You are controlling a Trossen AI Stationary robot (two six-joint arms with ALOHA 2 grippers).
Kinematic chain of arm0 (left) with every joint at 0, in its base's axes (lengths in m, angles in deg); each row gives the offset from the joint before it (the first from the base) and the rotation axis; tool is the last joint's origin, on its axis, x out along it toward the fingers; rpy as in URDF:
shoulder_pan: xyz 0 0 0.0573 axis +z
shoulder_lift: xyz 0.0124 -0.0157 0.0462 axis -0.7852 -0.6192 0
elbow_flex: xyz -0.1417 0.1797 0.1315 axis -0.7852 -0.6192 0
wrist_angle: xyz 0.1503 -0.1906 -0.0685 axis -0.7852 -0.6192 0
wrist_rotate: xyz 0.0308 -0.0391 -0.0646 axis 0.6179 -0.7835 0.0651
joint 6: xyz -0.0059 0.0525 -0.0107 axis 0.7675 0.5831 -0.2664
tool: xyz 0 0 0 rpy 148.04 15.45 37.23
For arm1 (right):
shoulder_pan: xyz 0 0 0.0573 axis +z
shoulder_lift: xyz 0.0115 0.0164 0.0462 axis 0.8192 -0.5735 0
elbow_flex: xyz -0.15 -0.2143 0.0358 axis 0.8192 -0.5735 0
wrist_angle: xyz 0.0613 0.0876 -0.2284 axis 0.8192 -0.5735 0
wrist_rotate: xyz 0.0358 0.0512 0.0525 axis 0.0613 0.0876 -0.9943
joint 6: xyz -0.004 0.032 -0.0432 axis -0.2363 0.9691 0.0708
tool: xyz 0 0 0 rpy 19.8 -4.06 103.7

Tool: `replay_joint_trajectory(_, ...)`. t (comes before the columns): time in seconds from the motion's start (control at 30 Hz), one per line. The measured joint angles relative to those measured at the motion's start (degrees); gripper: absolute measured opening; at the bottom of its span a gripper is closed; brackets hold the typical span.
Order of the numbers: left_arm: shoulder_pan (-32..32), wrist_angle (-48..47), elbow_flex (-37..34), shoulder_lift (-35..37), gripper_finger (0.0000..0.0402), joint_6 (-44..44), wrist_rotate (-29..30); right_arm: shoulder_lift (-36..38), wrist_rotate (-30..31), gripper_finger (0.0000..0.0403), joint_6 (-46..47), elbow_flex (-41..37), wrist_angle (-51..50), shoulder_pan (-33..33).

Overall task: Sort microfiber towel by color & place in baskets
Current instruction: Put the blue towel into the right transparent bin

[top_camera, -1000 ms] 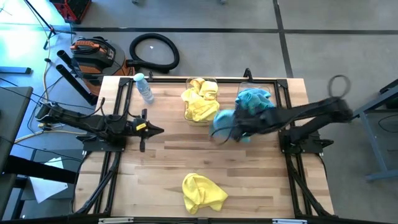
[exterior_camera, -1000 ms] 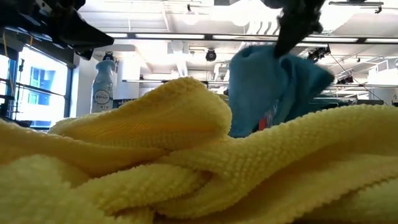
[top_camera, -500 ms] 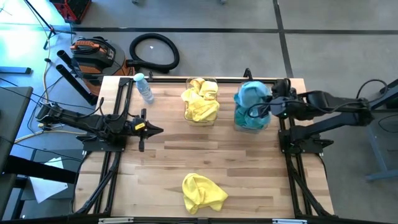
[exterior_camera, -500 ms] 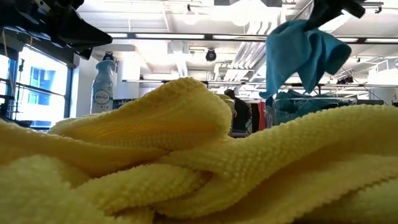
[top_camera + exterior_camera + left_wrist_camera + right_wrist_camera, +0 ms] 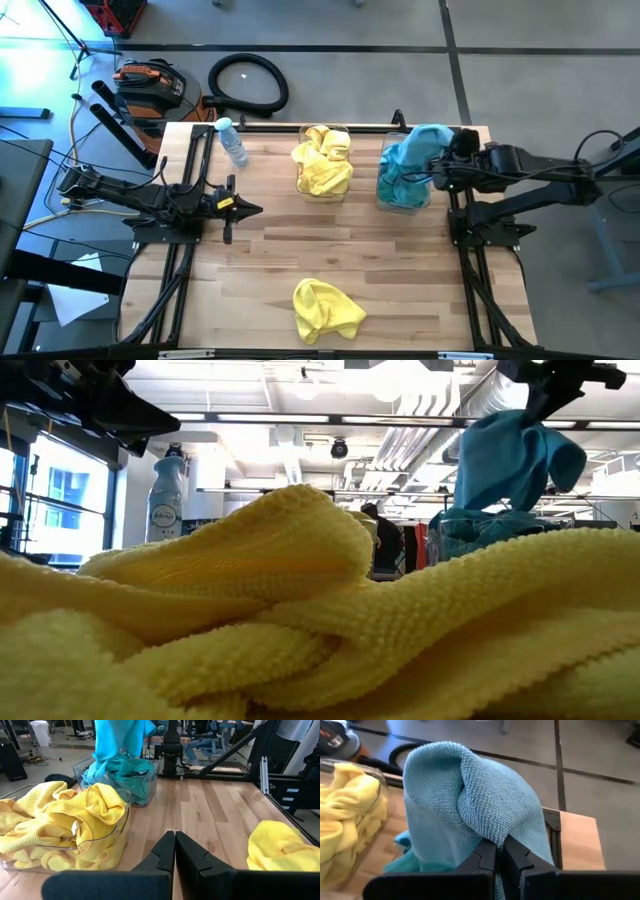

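Right pincer (image 5: 438, 172) clamped on a teal towel (image 5: 465, 810), hung directly over the teal-filled basket (image 5: 405, 195) for colour-matched release (yellow-filled basket (image 5: 322, 180) beside it); left pincer (image 5: 258, 209) closed, empty, parked well apart from the last yellow towel (image 5: 325, 308) on the counter (image 5: 400, 270).

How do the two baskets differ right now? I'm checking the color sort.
The left basket holds only yellow towels; the right basket holds only teal towels. The right gripper, jaws shut on a teal towel, hangs over the right basket; nothing is above the left basket. Both are clear tubs side by side at the table's far edge.
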Motion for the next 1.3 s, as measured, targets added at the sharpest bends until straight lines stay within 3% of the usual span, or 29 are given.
replay_joint_trajectory(0.23, 0.0, -0.13, 0.0, 0.0, 0.0, -0.09, 0.0, -2.7, -9.68, 0.0, -1.14, 0.0, 5.14, -0.14)
replay_joint_trajectory(0.4, 0.0, -0.13, 0.0, 0.0, 0.0, -0.07, 0.0, -7.5, -9.62, 0.0, -3.9, 0.0, 10.72, -1.34)
replay_joint_trajectory(0.67, 0.0, -0.11, 0.0, 0.0, 0.0, -0.09, 0.0, -16.96, -12.9, 0.0, -10.38, 0.0, 15.38, -12.41)
replay_joint_trajectory(0.97, 0.0, -0.23, 0.02, 0.0, 0.0, -0.13, 0.0, -22.43, -28.27, 0.0, -22.66, -0.04, 20.78, -24.89)
replay_joint_trajectory(1.07, 0.0, -1.13, 0.04, 0.0, 0.0, -0.16, 0.0, -23.14, -32.66, 0.0, -24.85, -3.18, 24.23, -27.15)
replay_joint_trajectory(1.3, -0.02, -1.44, 0.04, 0.0, 0.0, -1.07, 0.02, -23.13, -39.87, 0.0, -28.57, -18.94, 42.61, -31.63)
